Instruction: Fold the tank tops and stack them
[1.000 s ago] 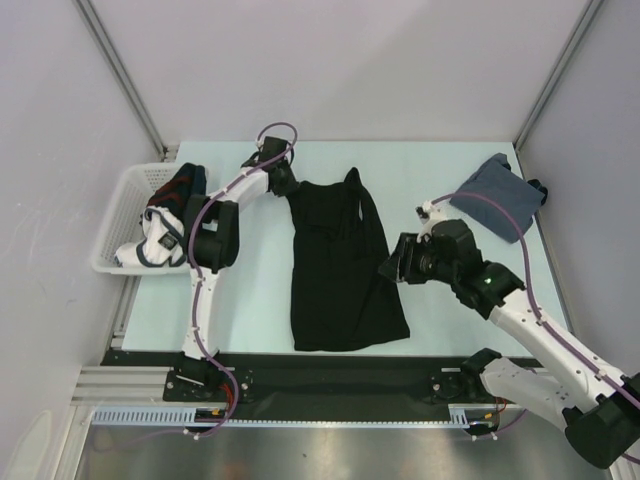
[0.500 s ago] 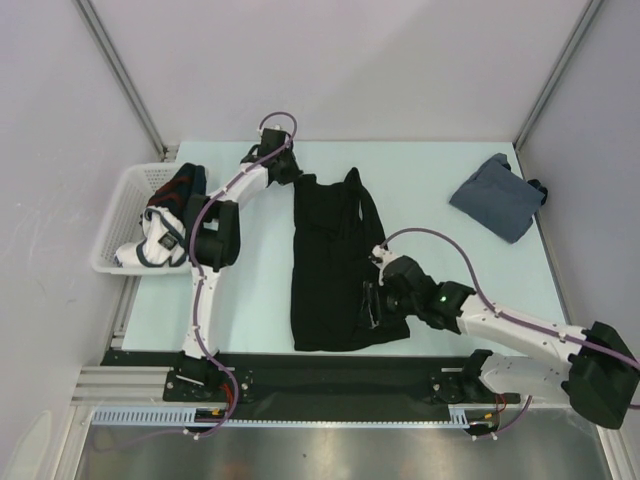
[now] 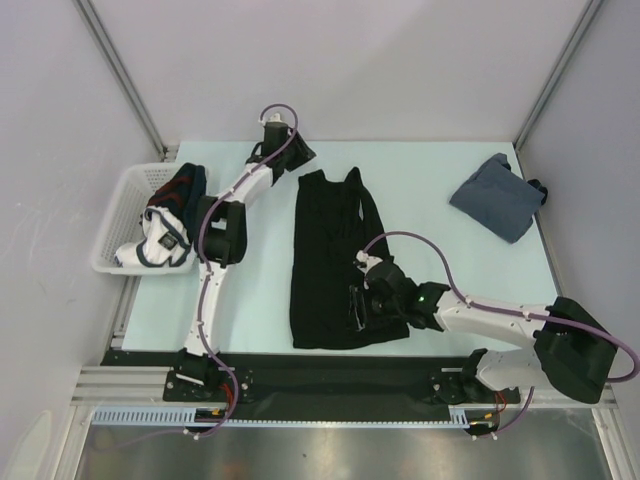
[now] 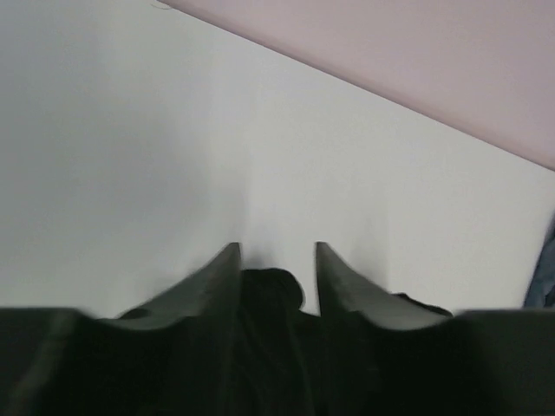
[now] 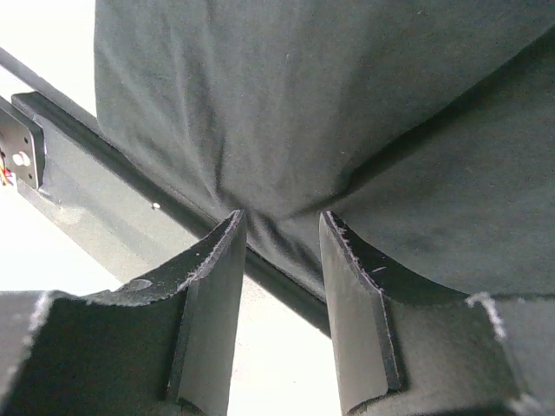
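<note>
Top view: my left arm is stretched far out over the table (image 3: 250, 300). The left gripper (image 3: 300, 155) sits just past the far-left shoulder of the black tank top (image 3: 335, 250), which lies flat and lengthwise in the middle. My right arm lies low, reaching leftward, with the right gripper (image 3: 356, 305) over the top's lower right part. The slate blue-grey tank top (image 3: 497, 198) lies folded in the far right corner, well apart; any mark on it is too small to read. A white basket (image 3: 118, 205) of clothes stands at the left.

Left wrist: the fingers (image 4: 221, 269) stand narrowly apart, bare table showing between the tips and a bit of black cloth low in the gap.

Right wrist: the jaws are parted, pinching nothing, just over the black top's hem beside the dark front rail (image 5: 95, 173).
</note>
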Robot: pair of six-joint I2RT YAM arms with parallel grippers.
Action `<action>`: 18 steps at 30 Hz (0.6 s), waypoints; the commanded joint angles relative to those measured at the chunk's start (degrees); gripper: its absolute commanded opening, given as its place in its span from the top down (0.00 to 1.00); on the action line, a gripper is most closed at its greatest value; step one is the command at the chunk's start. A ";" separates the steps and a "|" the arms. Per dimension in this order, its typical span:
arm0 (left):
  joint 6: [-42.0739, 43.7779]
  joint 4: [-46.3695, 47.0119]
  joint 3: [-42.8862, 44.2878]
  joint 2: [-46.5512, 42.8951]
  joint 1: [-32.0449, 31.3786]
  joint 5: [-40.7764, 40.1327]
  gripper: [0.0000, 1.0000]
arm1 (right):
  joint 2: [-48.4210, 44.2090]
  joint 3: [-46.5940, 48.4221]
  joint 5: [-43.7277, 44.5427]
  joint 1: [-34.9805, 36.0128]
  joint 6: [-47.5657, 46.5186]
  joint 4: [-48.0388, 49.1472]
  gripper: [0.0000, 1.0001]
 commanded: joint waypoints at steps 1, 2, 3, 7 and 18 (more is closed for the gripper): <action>-1.69 2.04 6.60 3.45 0.42 0.68 0.50 | 0.24 -0.28 0.90 0.82 1.15 2.37 0.55; -0.99 0.99 7.14 3.63 0.42 0.68 0.42 | -0.46 -0.20 1.16 0.91 1.15 1.84 0.55; -0.55 0.46 6.80 2.85 0.50 0.59 0.36 | -1.51 -0.11 1.60 1.00 1.41 1.49 0.54; 2.61 -0.51 2.25 -3.45 1.29 -0.11 0.23 | -4.76 0.07 3.61 1.18 1.50 -1.14 0.51; 4.99 1.51 -47.72 -45.80 0.42 -0.99 0.01 | -12.50 1.30 18.30 -5.75 1.34 -15.39 0.27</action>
